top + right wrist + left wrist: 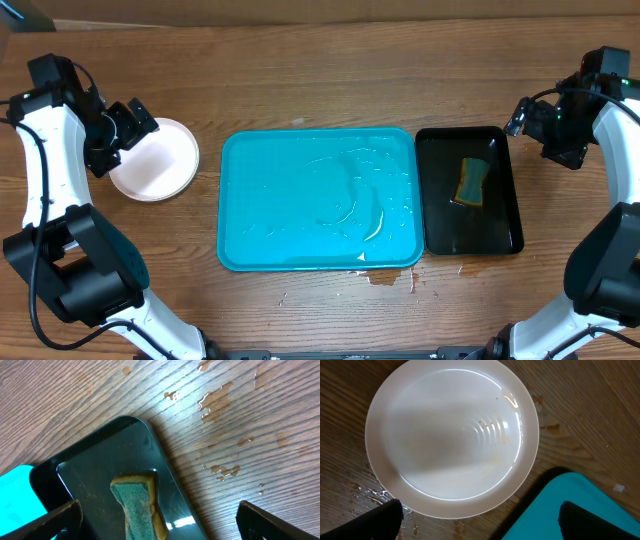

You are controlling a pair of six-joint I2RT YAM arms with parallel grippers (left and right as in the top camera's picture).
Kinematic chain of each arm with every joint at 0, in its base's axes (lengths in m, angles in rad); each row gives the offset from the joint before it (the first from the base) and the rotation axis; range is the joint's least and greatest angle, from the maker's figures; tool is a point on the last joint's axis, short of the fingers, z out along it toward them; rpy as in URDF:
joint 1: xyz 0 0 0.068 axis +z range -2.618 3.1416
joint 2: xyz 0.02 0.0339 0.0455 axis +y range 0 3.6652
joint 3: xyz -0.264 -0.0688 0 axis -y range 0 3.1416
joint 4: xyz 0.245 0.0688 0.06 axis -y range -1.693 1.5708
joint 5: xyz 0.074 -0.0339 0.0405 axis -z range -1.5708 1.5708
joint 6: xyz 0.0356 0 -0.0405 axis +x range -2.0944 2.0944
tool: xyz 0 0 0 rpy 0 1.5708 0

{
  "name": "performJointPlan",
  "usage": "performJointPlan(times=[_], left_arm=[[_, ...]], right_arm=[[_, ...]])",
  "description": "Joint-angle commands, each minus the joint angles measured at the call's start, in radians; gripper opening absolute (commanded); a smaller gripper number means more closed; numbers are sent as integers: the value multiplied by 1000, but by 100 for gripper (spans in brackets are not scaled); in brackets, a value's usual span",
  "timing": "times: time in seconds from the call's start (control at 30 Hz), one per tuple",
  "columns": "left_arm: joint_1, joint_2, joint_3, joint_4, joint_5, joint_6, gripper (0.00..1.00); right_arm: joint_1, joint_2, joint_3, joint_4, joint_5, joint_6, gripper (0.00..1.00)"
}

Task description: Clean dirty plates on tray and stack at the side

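A white plate [160, 160] lies on the bare wood left of the turquoise tray [318, 200]; whether other plates lie under it I cannot tell. In the left wrist view the plate [452, 435] is wet, with faint brownish specks. The tray [580, 510] holds only water. My left gripper [128, 125] hovers over the plate's upper left rim, open and empty [480, 520]. My right gripper [528, 112] is open and empty [160, 520], above the bare wood just right of the black tray [468, 190].
A yellow and green sponge [472, 180] lies in the black tray [100, 485], also in the right wrist view [137, 507]. Water drops lie on the wood in front of the turquoise tray [385, 278] and beside the black tray [215, 400].
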Motion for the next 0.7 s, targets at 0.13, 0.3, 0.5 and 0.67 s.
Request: performJointPlan(times=[0.13, 0.3, 0.5, 0.67], left_arm=[[-1, 7, -5, 3, 11, 22, 100], [-1, 7, -5, 3, 11, 23, 100], [-1, 7, -5, 3, 11, 22, 100], [-1, 7, -5, 3, 11, 22, 100]], right_arm=[[3, -17, 10, 5, 0, 0, 100], [6, -17, 9, 5, 3, 0, 100], [41, -97, 9, 5, 3, -1, 100], [108, -285, 9, 5, 3, 0, 100]])
